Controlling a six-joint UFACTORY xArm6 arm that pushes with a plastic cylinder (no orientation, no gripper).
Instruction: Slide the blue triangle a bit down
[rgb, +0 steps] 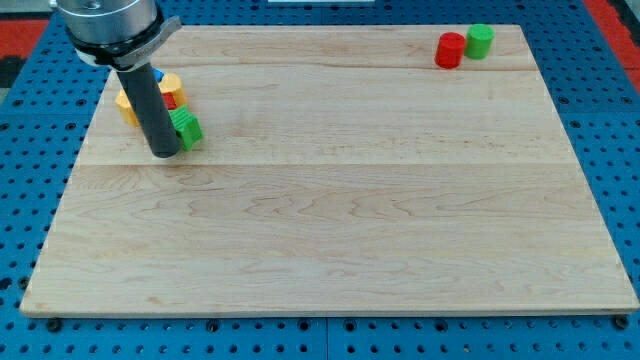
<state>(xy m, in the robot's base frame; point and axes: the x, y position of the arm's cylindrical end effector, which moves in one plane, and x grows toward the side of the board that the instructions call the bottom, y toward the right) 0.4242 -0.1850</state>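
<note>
My tip (163, 154) — a bare rod end with no jaws to open or close — rests on the wooden board (330, 230) touching one green block (187, 129). The blue triangle (158, 76) sits just above, mostly hidden behind the rod, among yellow (127, 104) and red (171, 100) blocks. Top right — one red cylinder (450, 50), one green cylinder (480, 41).

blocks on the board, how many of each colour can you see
red: 2, a cylinder at the view's top right and a partly hidden block in the left cluster
green: 2, a cylinder at top right and a block beside my tip
yellow: 2, and, both partly hidden
blue: 1, a sliver behind the rod
total: 7 visible; the rod may hide more
</note>
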